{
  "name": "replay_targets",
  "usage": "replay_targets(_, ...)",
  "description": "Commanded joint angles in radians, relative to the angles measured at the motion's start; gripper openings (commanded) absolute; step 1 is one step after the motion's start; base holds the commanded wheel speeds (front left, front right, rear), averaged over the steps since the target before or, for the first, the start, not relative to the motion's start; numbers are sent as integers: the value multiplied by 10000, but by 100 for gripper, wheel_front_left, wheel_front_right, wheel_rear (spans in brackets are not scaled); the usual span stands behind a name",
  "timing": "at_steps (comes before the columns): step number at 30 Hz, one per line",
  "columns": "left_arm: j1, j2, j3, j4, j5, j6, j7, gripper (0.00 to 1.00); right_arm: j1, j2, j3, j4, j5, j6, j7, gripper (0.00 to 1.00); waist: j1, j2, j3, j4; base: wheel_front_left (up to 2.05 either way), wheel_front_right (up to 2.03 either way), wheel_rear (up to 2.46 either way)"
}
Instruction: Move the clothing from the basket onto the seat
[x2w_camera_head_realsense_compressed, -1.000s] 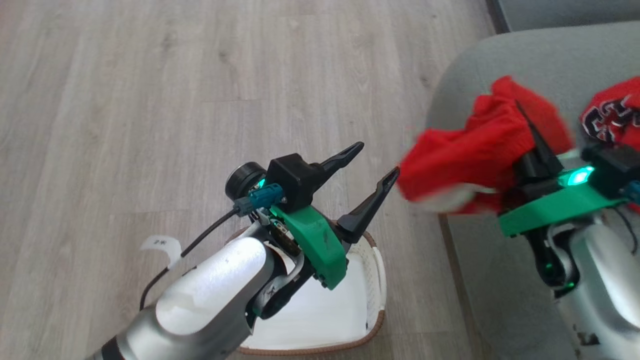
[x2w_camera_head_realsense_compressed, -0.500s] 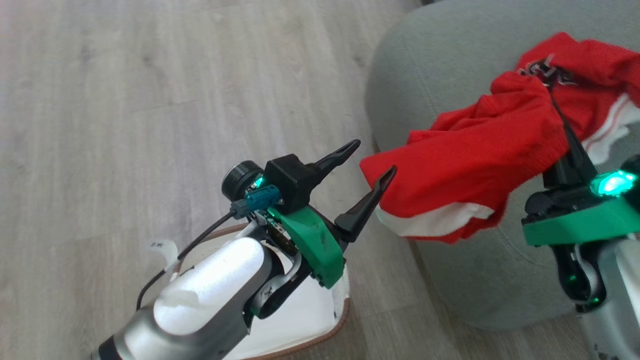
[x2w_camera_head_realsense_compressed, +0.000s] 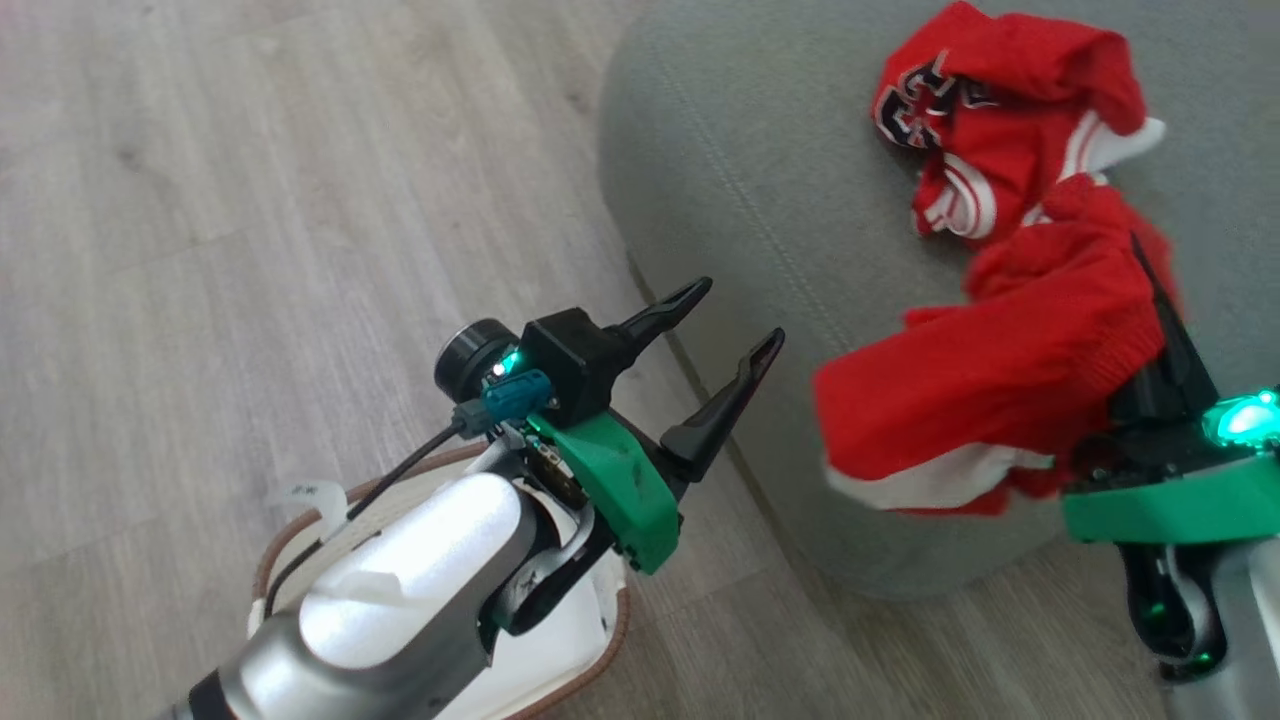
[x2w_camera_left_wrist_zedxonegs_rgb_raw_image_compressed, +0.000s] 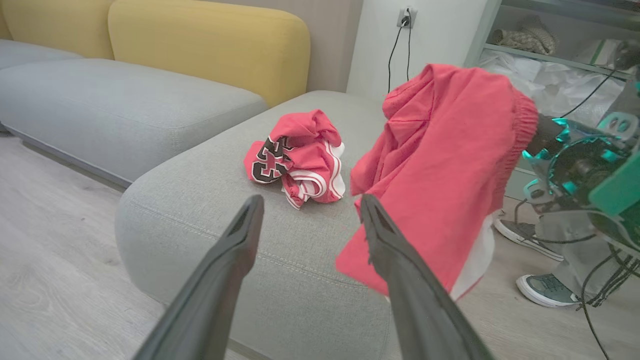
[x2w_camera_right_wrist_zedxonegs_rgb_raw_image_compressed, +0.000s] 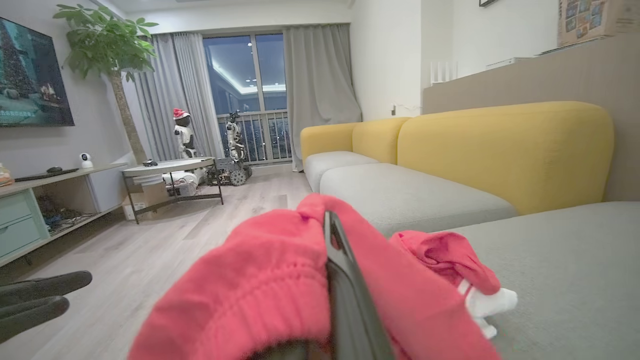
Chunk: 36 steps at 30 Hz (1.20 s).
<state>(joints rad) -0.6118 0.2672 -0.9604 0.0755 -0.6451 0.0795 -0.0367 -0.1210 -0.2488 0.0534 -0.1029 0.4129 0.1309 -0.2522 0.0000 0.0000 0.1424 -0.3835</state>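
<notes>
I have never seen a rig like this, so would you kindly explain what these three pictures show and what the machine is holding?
This is a wheeled robot with two arms. One picture looks down from a camera on its head. The other two look along the fingers of each wrist. The right hand is shut on the red shorts, which hang from it by the edge of the grey seat. A crumpled red jersey already lies on that seat. The left hand is open and holds nothing. The basket stands on the floor beneath the left arm.

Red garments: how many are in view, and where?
2. The jersey lies crumpled on the seat; the shorts hang from the shut right gripper over the seat's edge. The basket's inside is mostly hidden.
</notes>
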Motion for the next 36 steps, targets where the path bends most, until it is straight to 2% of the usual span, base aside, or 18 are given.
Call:
replay_targets(1,-622,178,346,-262,134,-13,-72,100,-21,-49,50,-463,-76,-2,-44,0,0,0,45,-233,0,0,0)
replay_targets(9,-732,182,303,-264,177,10,-71,100,131,43,-42,-756,-118,-2,-12,0,0,0,187,-586,0,0,0)
replay_targets(16,-844,175,253,-281,189,-18,-56,100,-489,-317,-136,-861,-108,-2,259,0,0,0,410,-546,0,0,0)
replay_targets(25,-1092,214,187,-395,237,-59,89,100,-2444,-1463,-584,-154,467,-2,689,0,0,0,857,-190,0,0,0)
replay_targets(35,-1605,307,62,-694,417,-108,500,100,-5424,-3311,-1025,2474,1389,-2,862,0,0,0,1859,315,0,0,0)
replay_targets(36,-1605,307,62,-694,417,-108,500,100,-5424,-3311,-1025,2474,1389,-2,862,0,0,0,1859,315,0,0,0)
